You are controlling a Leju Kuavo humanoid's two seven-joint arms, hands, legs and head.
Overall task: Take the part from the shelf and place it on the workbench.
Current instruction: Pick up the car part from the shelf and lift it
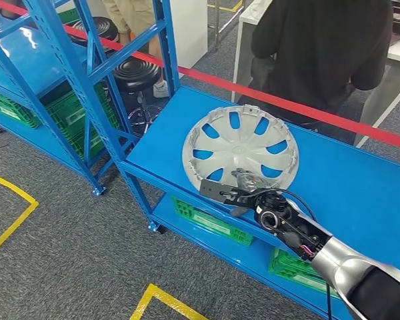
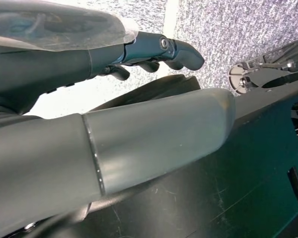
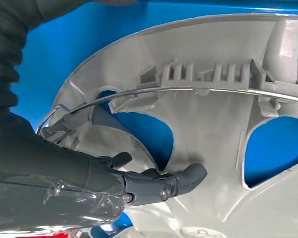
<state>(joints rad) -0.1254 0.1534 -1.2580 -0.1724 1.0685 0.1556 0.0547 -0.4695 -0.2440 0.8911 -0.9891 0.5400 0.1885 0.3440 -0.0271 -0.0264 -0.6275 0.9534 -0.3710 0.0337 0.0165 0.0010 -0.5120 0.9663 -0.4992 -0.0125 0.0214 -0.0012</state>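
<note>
The part point(image 1: 241, 148) is a silver-grey plastic wheel cover with curved spokes and cut-out openings. It lies flat, inner side up, with clip tabs and a wire retaining ring along its rim, on the blue shelf point(image 1: 354, 187), near the front edge.

Open blue shelf top point(image 1: 349, 193) to the right of the silver wheel cover point(image 1: 241, 150), wide enough for a hand to pass. Hemmed in at upper left by the slanting blue uprights point(image 1: 75, 80) and a black stool point(image 1: 137, 73), along the far edge by a red tape line point(image 1: 309, 110) and a person in black point(image 1: 321, 50) (close behind it). Right hand point(image 1: 241, 187) already over the cover's near rim, at lower centre.
</note>
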